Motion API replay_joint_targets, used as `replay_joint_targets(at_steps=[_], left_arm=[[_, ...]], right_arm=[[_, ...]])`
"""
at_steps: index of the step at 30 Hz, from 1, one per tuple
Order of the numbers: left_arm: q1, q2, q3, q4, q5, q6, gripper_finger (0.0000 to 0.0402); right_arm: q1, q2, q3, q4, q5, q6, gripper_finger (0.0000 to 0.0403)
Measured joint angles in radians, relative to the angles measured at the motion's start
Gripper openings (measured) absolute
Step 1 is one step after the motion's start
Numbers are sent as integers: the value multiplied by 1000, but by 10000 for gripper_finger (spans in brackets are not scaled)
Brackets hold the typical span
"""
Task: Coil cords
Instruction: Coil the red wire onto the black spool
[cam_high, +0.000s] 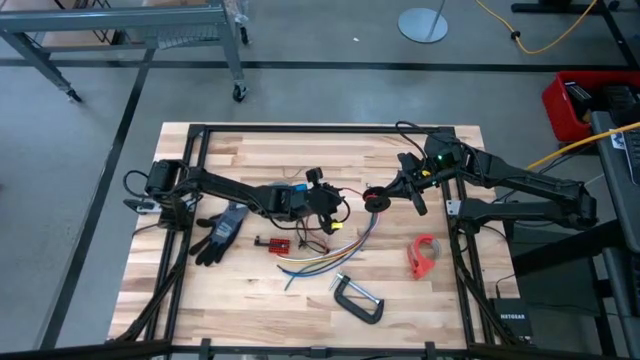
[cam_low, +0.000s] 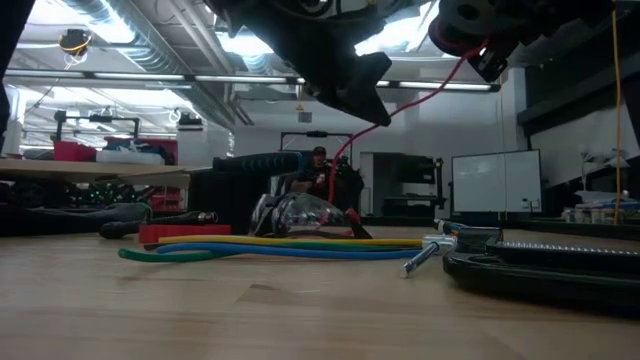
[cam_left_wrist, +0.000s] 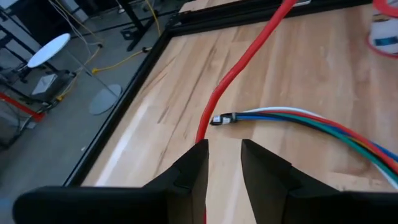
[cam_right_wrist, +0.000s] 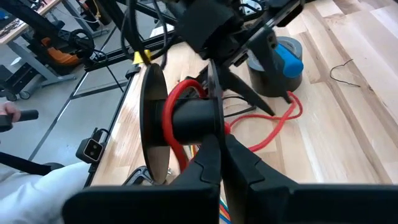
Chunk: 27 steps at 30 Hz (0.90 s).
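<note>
2 arms, 2 grippers: left gripper (cam_high: 322, 190) and right gripper (cam_high: 408, 187). 1 red cord (cam_left_wrist: 239, 59), 1 black spool (cam_right_wrist: 186, 121) w/ red turns on it. 1 cord bundle (cam_high: 325, 258), 6 colours showing: yellow, blue, green, white, red, black. 1 thin black wire (cam_high: 312, 240). 1 black glove (cam_high: 220, 232). 1 C-clamp (cam_high: 358, 299). 1 red tape dispenser (cam_high: 423, 255). 1 small red flat piece (cam_high: 272, 243). 1 grey tape roll (cam_right_wrist: 273, 71). 1 table (cam_high: 200, 290). 1 person (cam_low: 318, 172) in the room behind.
</note>
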Motion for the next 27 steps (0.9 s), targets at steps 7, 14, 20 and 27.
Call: replay_joint_targets(at_steps=[7,14,20,27], left_arm=[[5,0,0,-2,0,-22,103],[-36,0,0,-10,1,-70,104],[-61,0,0,-10,0,-70,104],[-58,0,0,-8,-1,-70,104]], right_arm=[[0,0,0,0,0,0,1],[0,0,0,0,7,0,1],[0,0,0,0,8,0,1],[0,0,0,-2,9,0,1]])
